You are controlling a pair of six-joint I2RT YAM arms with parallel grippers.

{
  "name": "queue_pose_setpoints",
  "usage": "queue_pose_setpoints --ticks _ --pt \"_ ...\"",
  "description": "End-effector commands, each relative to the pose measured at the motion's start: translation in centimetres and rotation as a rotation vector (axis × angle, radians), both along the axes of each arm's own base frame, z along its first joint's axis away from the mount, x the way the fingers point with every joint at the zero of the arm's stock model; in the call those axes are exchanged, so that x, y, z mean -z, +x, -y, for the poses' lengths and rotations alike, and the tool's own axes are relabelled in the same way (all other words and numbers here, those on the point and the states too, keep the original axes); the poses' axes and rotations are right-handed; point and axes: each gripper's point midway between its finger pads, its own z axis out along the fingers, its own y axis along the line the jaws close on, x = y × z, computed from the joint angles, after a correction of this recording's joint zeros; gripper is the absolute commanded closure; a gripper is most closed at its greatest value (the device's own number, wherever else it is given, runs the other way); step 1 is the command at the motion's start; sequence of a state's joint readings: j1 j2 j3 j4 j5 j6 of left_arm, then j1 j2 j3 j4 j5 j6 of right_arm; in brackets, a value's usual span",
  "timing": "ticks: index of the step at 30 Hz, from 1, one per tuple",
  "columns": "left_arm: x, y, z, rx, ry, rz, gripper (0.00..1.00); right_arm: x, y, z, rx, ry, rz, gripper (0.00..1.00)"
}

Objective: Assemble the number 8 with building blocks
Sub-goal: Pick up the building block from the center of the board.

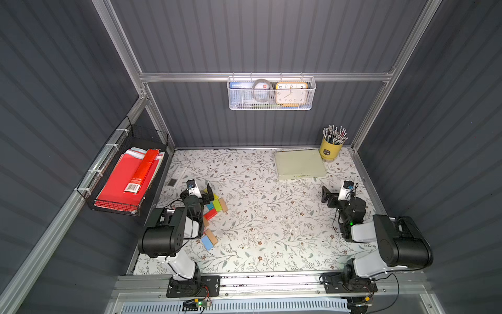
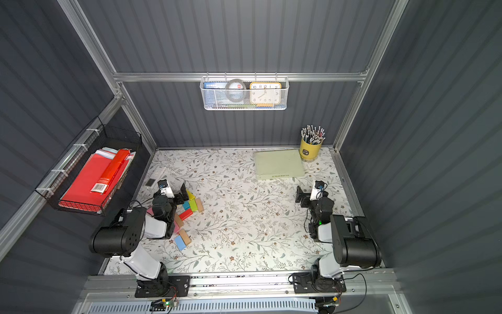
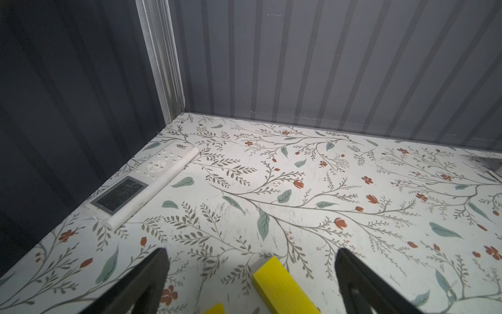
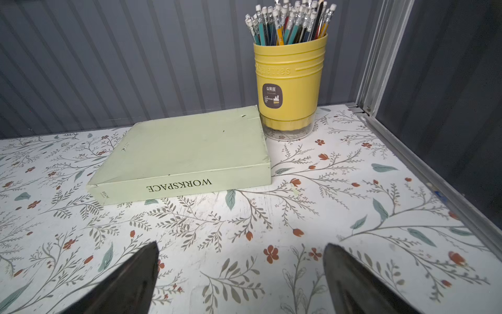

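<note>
By the released left hand point(image 3: 251, 251), painted rectangular wooden blocks point(image 1: 217, 204) litter the floral tabletop point(image 1: 271, 231); right hand point(image 4: 240, 244) released too.

The middle of the floral table point(image 1: 271, 225) lies bare between the left arm point(image 1: 163, 239) and the right arm point(image 1: 402, 244), leaving a broad lane. On the left side, scattered building blocks point(image 1: 216, 205) crowd against the left arm, and a white remote point(image 1: 178, 174) lies along the left wall. In the far right corner, a pale green box point(image 1: 298, 164) sits just beside a yellow pencil cup point(image 1: 329, 151).
</note>
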State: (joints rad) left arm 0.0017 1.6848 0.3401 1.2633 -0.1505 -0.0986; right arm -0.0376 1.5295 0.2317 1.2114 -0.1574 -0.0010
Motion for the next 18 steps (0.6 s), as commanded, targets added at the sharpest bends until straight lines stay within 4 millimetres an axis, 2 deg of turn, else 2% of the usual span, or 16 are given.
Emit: queue_pose_setpoints --ticks 1,18 --pt "0.02 0.09 -0.42 -0.017 0.002 0.006 0.01 -1.12 0.3 -0.24 -0.011 -0.007 0.037 0.01" --pt "0.02 0.09 -0.39 -0.015 0.001 0.006 0.01 -1.09 0.37 -0.22 -0.01 -0.005 0.033 0.01"
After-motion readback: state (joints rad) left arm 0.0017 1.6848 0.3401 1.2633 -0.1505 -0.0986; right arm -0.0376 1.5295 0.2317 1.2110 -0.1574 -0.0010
